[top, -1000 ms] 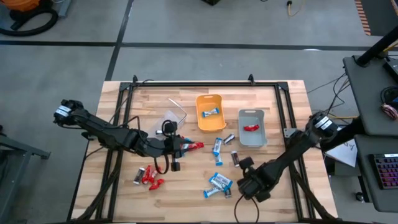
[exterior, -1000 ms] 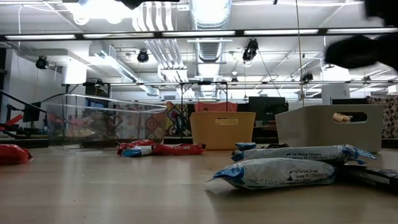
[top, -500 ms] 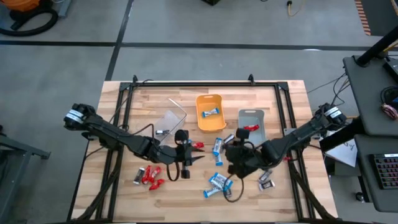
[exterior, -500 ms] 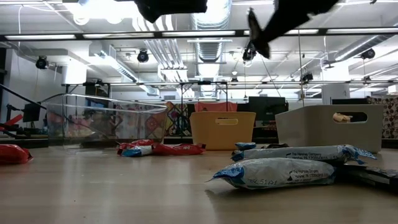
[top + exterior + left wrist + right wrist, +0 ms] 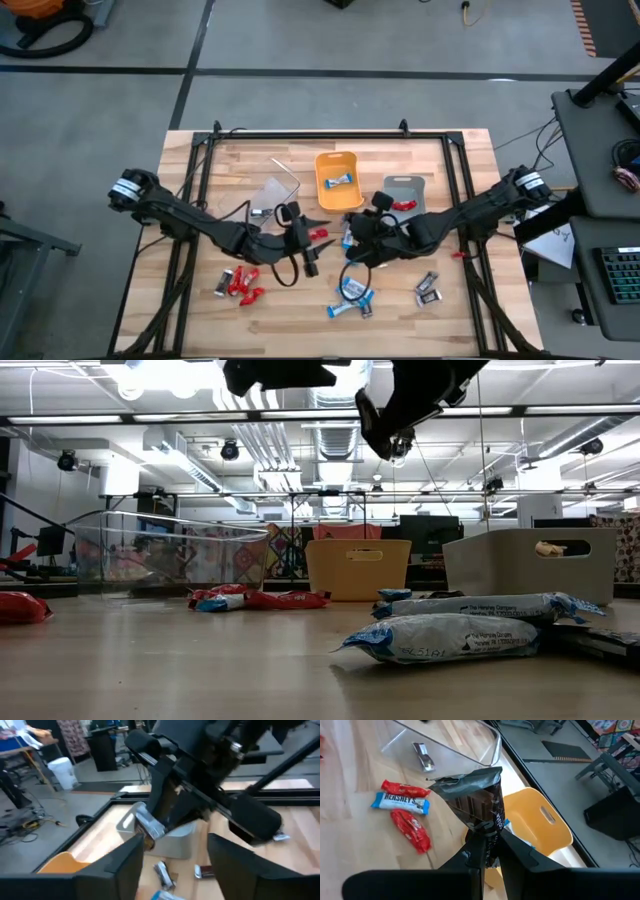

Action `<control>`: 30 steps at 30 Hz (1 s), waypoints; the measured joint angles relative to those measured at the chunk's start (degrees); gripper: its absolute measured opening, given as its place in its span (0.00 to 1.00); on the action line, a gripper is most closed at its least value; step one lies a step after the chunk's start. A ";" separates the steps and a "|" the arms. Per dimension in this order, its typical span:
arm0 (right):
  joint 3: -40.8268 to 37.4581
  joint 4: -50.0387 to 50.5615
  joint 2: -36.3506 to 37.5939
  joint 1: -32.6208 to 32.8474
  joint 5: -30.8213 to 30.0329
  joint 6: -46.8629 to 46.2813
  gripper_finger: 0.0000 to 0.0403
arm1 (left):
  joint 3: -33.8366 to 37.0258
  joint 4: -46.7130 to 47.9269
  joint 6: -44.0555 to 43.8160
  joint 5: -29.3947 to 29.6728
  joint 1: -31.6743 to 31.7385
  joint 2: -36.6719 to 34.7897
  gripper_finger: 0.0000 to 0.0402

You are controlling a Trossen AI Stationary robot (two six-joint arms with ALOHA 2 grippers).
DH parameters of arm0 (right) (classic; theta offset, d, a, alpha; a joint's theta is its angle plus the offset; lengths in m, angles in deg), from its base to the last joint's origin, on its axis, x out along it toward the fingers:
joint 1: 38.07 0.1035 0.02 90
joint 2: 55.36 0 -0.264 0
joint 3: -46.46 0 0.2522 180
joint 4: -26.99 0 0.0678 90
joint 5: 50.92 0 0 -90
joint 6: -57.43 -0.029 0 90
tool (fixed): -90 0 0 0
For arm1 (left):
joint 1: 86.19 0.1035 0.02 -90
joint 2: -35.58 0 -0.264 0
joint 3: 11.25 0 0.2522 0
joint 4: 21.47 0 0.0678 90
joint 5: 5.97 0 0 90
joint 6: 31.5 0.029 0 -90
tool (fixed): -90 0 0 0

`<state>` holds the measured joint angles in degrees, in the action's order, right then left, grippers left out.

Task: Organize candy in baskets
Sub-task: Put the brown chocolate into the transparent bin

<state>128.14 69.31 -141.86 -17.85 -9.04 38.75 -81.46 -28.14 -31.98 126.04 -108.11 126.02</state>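
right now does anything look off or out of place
No: a red candy sits inside the grey bin. Loose candy is scattered over the table. The right gripper holds a dark candy.

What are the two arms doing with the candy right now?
Right gripper shut on a dark candy bar, up near the orange basket. Left gripper open, empty, mid-table. Nothing blocking.

held candy [image 5: 479, 807]: dark silver-grey
baskets: orange [image 5: 338, 181], grey [image 5: 405, 190], clear [image 5: 275, 192]
loose candy [image 5: 410, 829]: red, blue-and-white
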 joint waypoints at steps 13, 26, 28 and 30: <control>0.00 -0.59 -0.30 -0.19 0.00 0.70 0.08 | 0.00 -9.63 2.96 3.54 1.61 5.18 0.59; 0.00 -0.55 -0.35 -0.18 0.00 0.72 0.08 | 0.00 -12.91 1.93 -2.00 4.85 7.80 0.45; 0.00 -0.59 -0.37 -0.18 0.00 0.72 0.08 | 0.00 -13.37 1.94 -1.55 5.01 7.90 0.41; 0.00 -0.57 -0.37 -0.18 0.00 0.72 0.08 | 0.00 -13.67 2.66 -1.34 4.95 7.82 0.35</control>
<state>128.14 68.74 -142.23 -18.04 -9.04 39.47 -81.46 -41.82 -29.32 124.70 -103.16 133.84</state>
